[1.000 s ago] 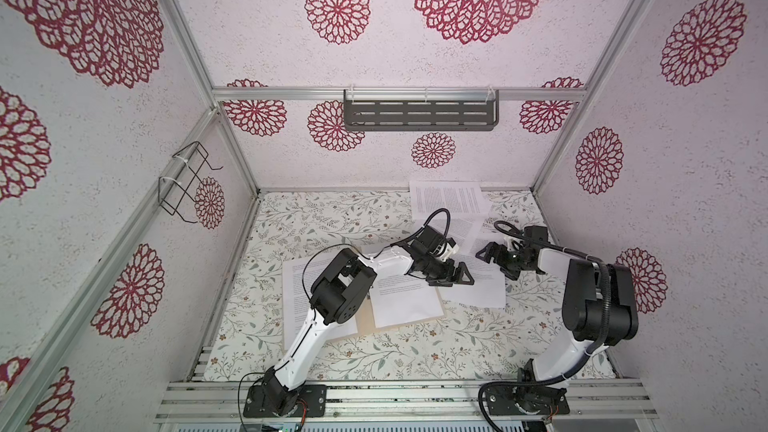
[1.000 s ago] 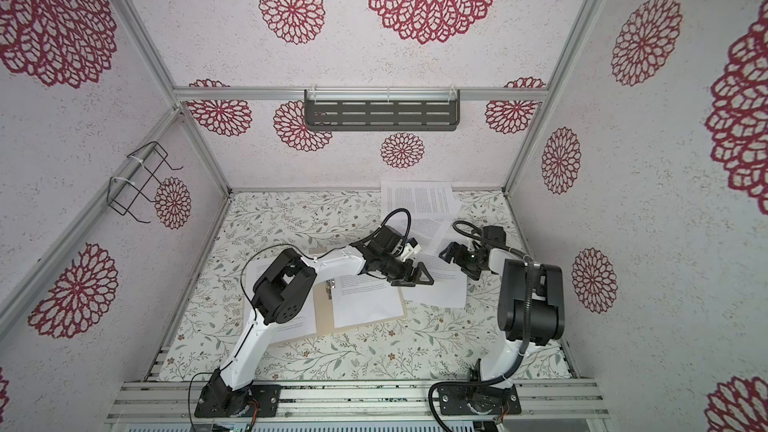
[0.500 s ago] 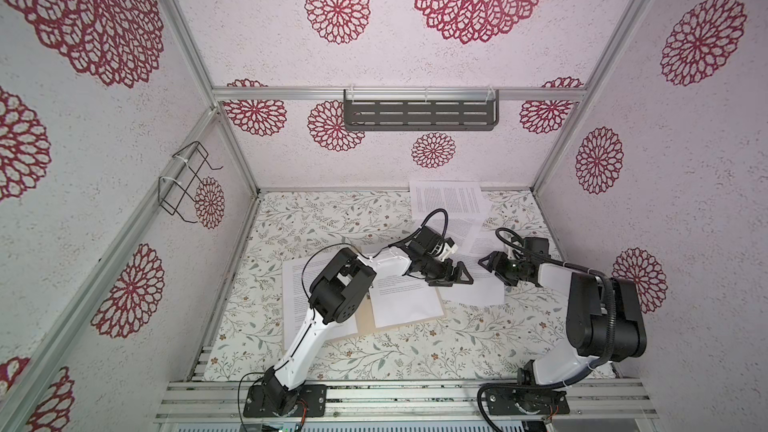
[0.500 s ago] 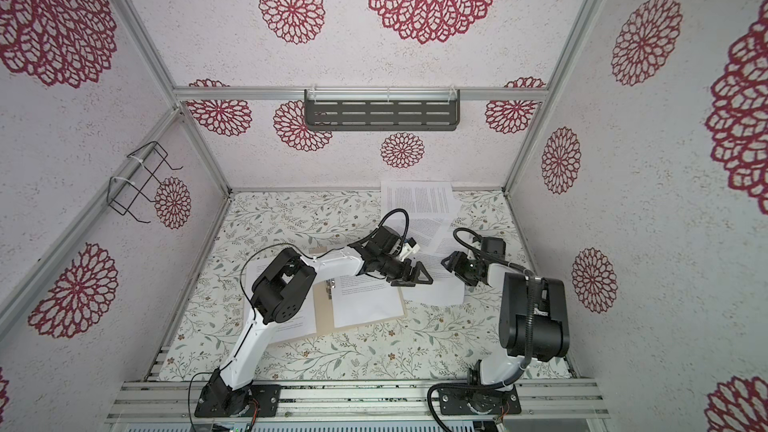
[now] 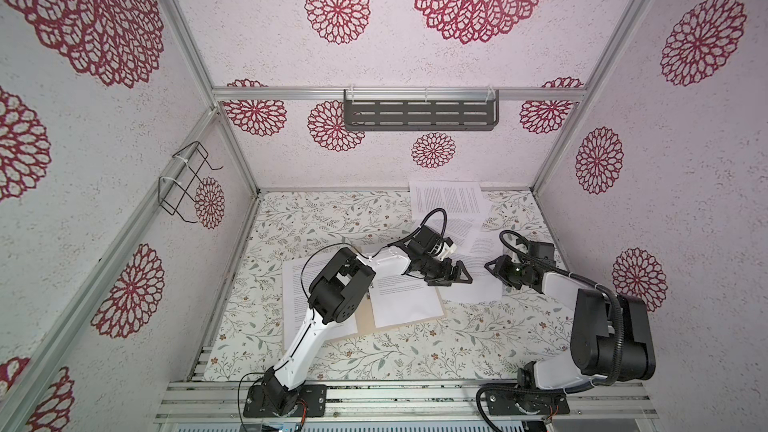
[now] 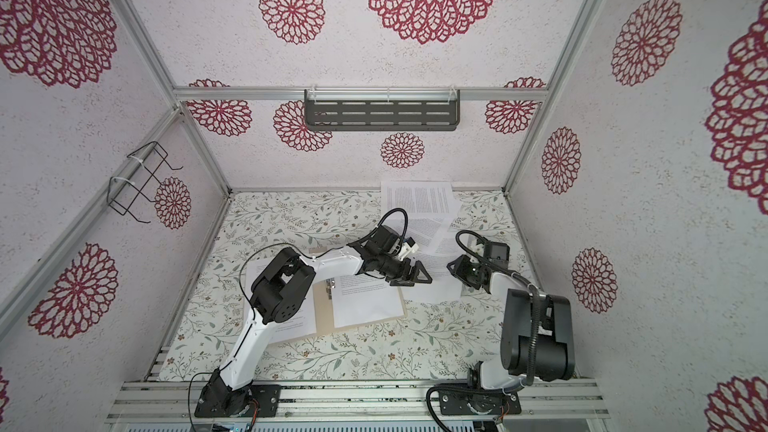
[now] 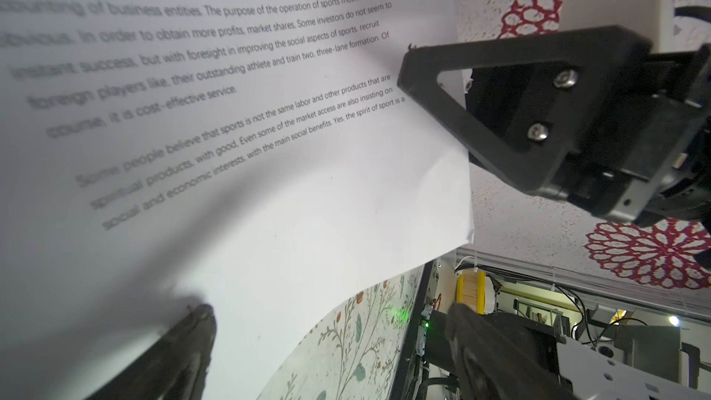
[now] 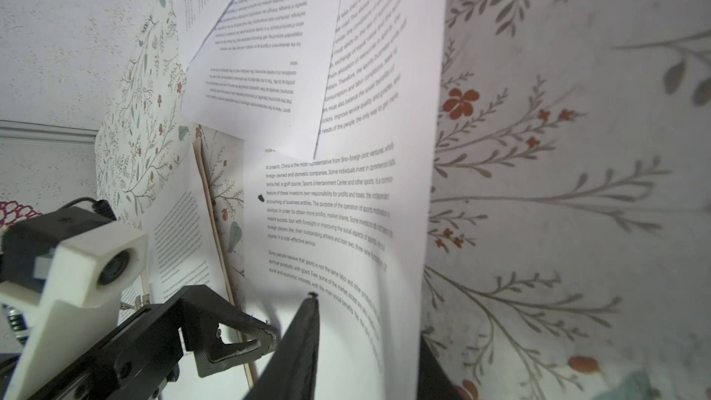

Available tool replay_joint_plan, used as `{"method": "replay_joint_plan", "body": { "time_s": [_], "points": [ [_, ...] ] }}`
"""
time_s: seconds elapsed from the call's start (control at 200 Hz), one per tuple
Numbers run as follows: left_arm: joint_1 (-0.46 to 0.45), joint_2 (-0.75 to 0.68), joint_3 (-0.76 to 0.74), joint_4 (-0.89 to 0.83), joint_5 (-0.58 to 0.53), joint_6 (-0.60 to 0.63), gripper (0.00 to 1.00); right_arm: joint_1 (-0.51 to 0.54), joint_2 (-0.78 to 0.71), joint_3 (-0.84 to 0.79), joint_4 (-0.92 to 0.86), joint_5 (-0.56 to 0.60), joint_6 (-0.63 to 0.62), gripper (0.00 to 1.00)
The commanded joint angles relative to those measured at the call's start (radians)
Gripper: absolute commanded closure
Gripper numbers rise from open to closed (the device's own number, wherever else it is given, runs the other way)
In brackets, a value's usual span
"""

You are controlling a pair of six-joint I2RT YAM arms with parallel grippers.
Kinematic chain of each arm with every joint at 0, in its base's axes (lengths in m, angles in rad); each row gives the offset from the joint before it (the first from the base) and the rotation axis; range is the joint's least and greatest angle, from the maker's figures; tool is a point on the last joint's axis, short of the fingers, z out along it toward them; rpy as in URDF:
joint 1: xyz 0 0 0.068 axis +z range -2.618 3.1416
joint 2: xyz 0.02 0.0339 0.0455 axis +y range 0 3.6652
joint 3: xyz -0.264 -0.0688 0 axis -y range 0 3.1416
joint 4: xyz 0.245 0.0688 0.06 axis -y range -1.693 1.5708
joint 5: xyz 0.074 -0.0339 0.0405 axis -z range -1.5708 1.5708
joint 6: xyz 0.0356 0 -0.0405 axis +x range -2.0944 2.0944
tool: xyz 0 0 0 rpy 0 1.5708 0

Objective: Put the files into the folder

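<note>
White floral counter [image 5: 332, 218] carried the open beige folder [image 5: 365, 320] near its middle, with printed files [image 5: 446, 201] on it and behind it. The left gripper [image 5: 453, 278] stood wide open and empty over one sheet [image 5: 478, 290]. The right gripper [image 8: 367, 340] was half closed about its raised edge; whether it gripped, I could not tell.

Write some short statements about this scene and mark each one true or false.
1. The folder lies open. True.
2. The left gripper is shut on a sheet. False: its jaws stand wide open.
3. A printed sheet lies on the folder's right half. True.
4. The right gripper hovers over the folder. False: it is right of the folder, at a loose sheet's edge.
5. Nothing remains outside the folder. False: several files lie outside it.
</note>
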Motion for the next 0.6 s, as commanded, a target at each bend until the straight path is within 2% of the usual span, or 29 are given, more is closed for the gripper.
{"method": "replay_joint_plan", "body": {
  "time_s": [0.0, 0.17, 0.365, 0.445, 0.595],
  "points": [
    [0.024, 0.041, -0.02, -0.134, -0.088, 0.013, 0.02, -0.011, -0.037, 0.013, -0.007, -0.014, 0.0, 0.67],
    [0.026, 0.05, -0.016, -0.143, -0.089, 0.019, 0.02, -0.02, -0.042, 0.015, -0.02, -0.029, -0.01, 0.62],
    [0.025, 0.046, -0.016, -0.14, -0.083, 0.021, 0.02, -0.02, -0.032, 0.009, -0.027, -0.018, -0.012, 0.68],
    [0.027, 0.032, -0.014, -0.133, -0.075, 0.016, 0.02, -0.02, -0.033, 0.002, -0.025, -0.017, -0.013, 0.74],
    [0.031, -0.005, 0.005, -0.111, -0.041, -0.003, 0.03, -0.021, -0.019, -0.015, -0.01, -0.004, -0.009, 0.92]
  ]
}}
